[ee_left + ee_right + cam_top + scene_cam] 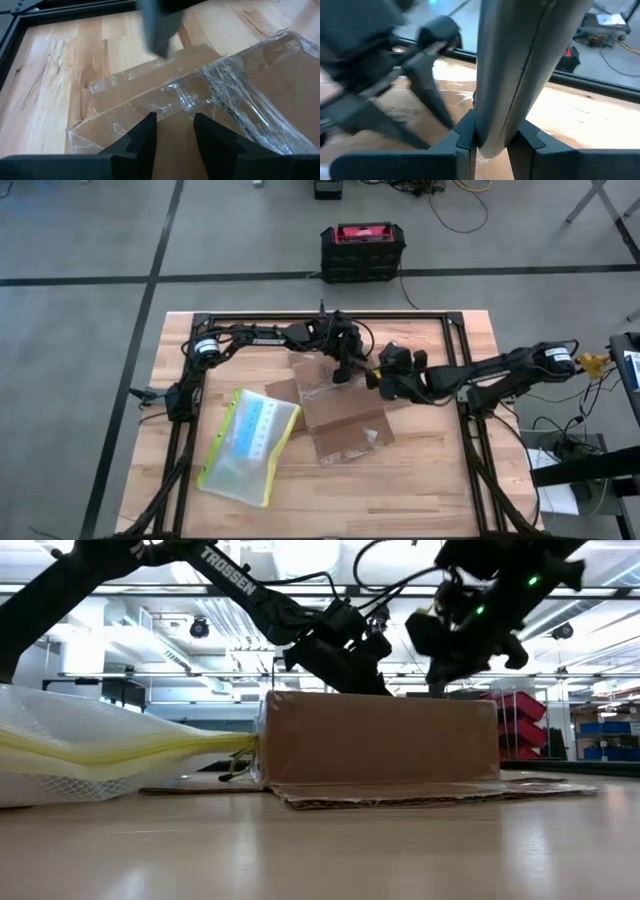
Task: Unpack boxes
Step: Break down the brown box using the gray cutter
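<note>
The carton [338, 408] is lying flat near the middle of the surface [420, 490], with flaps spreading out on its near and left sides and clear tape [225, 85] crossing its top. The pouch [250, 445] is lying just beside it on the left, touching or overlapping one flap, so unpacking seems to be partly done, though whether the pouch came from the carton cannot be told. What may be left is cutting or peeling the tape at the far end and checking inside.

The left hand [175, 132] is hovering over the carton's taped far edge with its fingers parted and nothing between them. The right hand [492, 135] is pinching a dark grey bar-like tool [520, 65] and is hanging over the carton's far right corner, close to the left hand.

The two hands are crowding one corner, so room there is looking tight. The black frame [455, 330] is bordering the surface behind and beside them. The near half of the surface is giving the most room for moving.
</note>
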You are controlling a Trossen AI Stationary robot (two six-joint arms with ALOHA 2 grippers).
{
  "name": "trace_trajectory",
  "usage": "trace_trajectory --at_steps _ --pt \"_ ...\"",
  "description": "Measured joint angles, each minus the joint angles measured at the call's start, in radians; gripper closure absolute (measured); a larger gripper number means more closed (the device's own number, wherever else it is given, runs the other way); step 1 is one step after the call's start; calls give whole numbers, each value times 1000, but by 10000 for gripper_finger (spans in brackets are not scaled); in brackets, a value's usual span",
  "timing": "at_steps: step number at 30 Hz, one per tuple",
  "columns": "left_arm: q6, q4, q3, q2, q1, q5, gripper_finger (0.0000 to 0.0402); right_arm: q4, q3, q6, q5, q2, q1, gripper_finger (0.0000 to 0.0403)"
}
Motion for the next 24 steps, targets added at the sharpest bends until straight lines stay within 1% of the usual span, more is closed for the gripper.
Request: trace_trajectory --at_steps 5,8,13,16,18,21,24 --pt "-1 -7 -1 0 0 0 283 151 -4 -85 -6 44 -8 347" --pt "-1 -15 -1 0 0 0 283 176 -4 -99 -13 74 -9 347" --pt "-2 -21 -1 0 3 -4 283 173 -4 -87 16 84 -8 347" --pt "-2 -24 -2 1 3 -4 282 156 -5 -114 49 68 -9 347" --pt "-2 -26 -2 1 4 -4 283 148 -6 -123 50 48 -9 347" --pt "-2 -26 -2 1 5 -4 283 100 -6 -99 41 22 -10 347" --pt "-2 -26 -2 1 5 -5 283 107 -8 -85 -12 9 -11 347"
